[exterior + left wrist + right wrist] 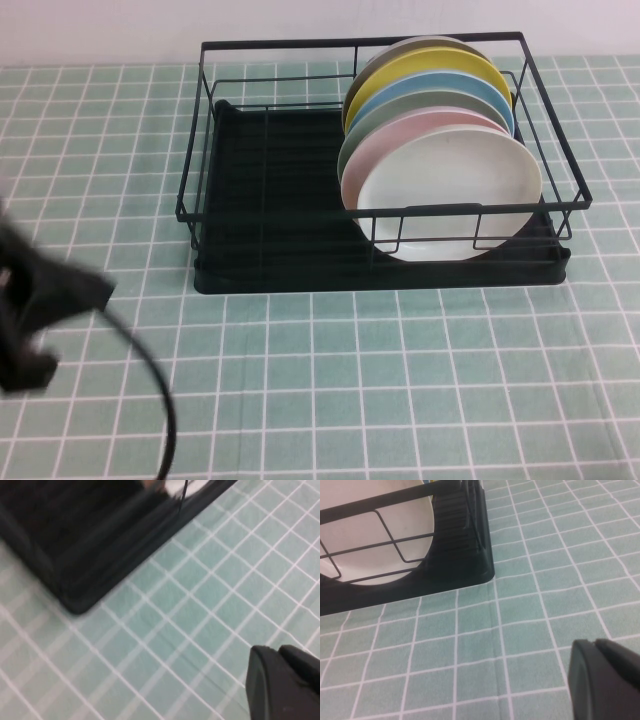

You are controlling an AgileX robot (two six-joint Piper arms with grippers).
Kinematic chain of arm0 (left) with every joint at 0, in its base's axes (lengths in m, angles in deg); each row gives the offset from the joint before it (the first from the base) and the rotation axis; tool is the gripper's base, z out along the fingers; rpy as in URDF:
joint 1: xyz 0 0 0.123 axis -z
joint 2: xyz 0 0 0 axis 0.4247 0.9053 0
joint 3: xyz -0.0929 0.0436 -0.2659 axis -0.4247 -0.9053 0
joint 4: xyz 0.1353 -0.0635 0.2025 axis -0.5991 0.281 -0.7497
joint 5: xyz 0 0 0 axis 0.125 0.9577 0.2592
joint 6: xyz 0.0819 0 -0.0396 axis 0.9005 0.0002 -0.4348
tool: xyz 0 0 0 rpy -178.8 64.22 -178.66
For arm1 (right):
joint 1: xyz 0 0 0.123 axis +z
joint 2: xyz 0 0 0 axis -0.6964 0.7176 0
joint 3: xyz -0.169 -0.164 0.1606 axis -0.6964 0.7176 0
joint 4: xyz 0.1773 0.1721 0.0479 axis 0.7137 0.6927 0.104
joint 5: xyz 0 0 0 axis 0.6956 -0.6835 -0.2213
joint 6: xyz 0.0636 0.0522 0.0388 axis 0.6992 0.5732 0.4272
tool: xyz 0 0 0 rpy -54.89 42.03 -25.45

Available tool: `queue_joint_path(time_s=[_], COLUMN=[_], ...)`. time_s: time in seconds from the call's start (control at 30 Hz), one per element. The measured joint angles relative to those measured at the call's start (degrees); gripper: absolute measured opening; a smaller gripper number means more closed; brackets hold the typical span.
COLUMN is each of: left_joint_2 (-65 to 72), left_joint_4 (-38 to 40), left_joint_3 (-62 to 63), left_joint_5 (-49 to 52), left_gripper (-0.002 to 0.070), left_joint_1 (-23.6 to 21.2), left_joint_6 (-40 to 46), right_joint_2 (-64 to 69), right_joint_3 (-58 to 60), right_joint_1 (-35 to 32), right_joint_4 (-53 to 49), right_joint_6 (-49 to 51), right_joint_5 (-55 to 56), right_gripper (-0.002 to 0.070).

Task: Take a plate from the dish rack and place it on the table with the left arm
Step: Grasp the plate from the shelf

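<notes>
At front of dish rack (300,215) white plate (450,195) leans nearest, easiest for us. Left gripper (25,330) high over table (400,400), right gripper (605,680) parked beside rack; claws of both are shut.

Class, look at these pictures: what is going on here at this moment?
Nothing is held yet. The white plate stands frontmost in a row of coloured plates inside the dish rack. The left arm is over the table, left of and nearer than the rack; the left gripper and right gripper are above bare checked tablecloth.

No legible text anywhere.
</notes>
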Motion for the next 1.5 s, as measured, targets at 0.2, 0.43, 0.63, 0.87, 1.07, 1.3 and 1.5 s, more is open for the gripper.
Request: queue_joint_path(time_s=[0.2, 0.43, 0.63, 0.87, 1.07, 1.3, 1.5], left_joint_2=[15.43, 32.22, 44.44, 53.47, 56.63, 58.06, 60.57], left_joint_4=[-2.39, -4.68, -3.1, -5.46, -6.93, -6.56, -4.45], left_joint_3=[13.27, 26.63, 36.28, 41.69, 41.78, 41.92, 41.92], left_joint_5=[-4.95, -12.44, -13.07, -13.34, -18.05, -22.11, -24.03], left_gripper=[-0.0004, -0.0004, 0.0094, 0.0455, 0.0477, 0.0477, 0.0475], left_joint_1=[9.88, 17.49, 18.98, 23.52, 27.05, 27.26, 27.26], left_joint_6=[6.32, 7.03, 6.2, 9.25, 9.62, 9.62, 9.72], right_joint_2=[0.0, 0.0, 0.0, 0.0, 0.0, 0.0, 0.0], right_joint_3=[0.0, 0.0, 0.0, 0.0, 0.0, 0.0, 0.0], right_joint_1=[0.0, 0.0, 0.0, 0.0, 0.0, 0.0, 0.0], right_joint_4=[0.0, 0.0, 0.0, 0.0, 0.0, 0.0, 0.0], right_joint_6=[0.0, 0.0, 0.0, 0.0, 0.0, 0.0, 0.0], right_joint_5=[0.0, 0.0, 0.0, 0.0, 0.0, 0.0, 0.0], right_gripper=[-0.002, -0.002, -0.002, -0.002, -0.002, -0.002, -0.002])
